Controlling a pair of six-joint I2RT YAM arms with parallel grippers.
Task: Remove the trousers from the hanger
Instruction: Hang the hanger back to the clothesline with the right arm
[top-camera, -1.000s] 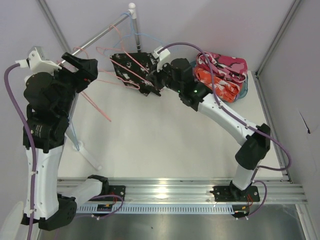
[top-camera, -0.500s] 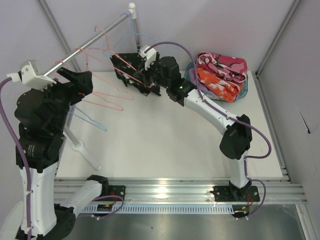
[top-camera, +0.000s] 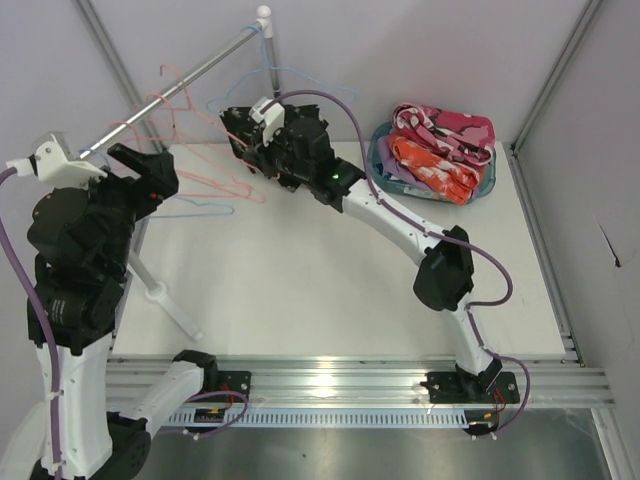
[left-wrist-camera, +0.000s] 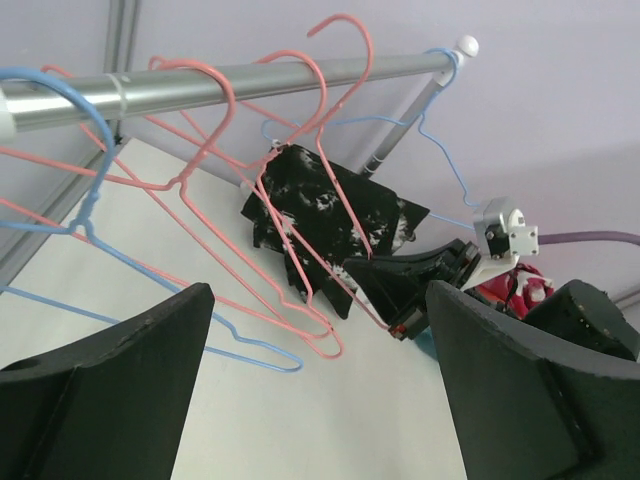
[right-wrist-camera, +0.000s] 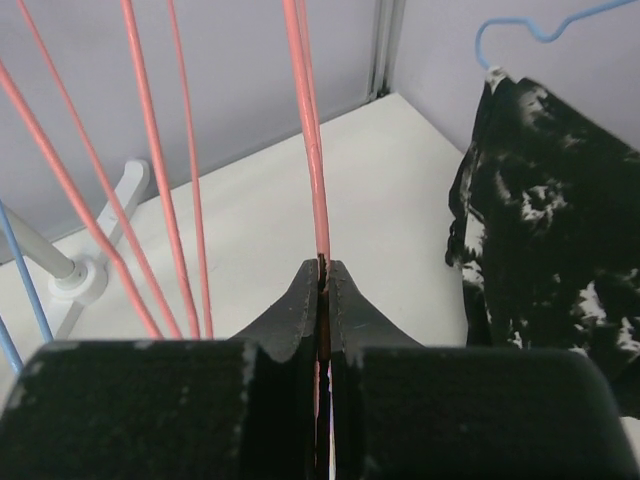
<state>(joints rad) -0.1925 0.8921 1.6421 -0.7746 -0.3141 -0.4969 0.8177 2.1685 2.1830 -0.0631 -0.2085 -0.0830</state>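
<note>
Black trousers with white speckles (left-wrist-camera: 322, 218) hang below the far end of the steel rail (left-wrist-camera: 250, 80), under a blue hanger (left-wrist-camera: 447, 140); they also show in the top view as black trousers (top-camera: 238, 135) and in the right wrist view as black trousers (right-wrist-camera: 550, 230). My right gripper (right-wrist-camera: 322, 268) is shut on the wire of a pink hanger (right-wrist-camera: 305, 120) just beside that cloth, and from above the right gripper (top-camera: 252, 158) sits at the cloth's edge. My left gripper (left-wrist-camera: 320, 290) stands wide open with nothing in it, and the left gripper (top-camera: 150, 172) is short of the hangers.
Several bare pink and blue hangers (top-camera: 195, 180) dangle from the rail (top-camera: 170, 92). The rack's white foot (top-camera: 165, 295) stands at the table's left. A teal basket (top-camera: 378, 150) at the back right holds a heap of coloured trousers (top-camera: 440, 145). Walls close in behind and right.
The right arm has stretched left, carrying the pink wire and pushing the black trousers leftwards. The left gripper has drawn back towards the near left. The hangers have swung.
</note>
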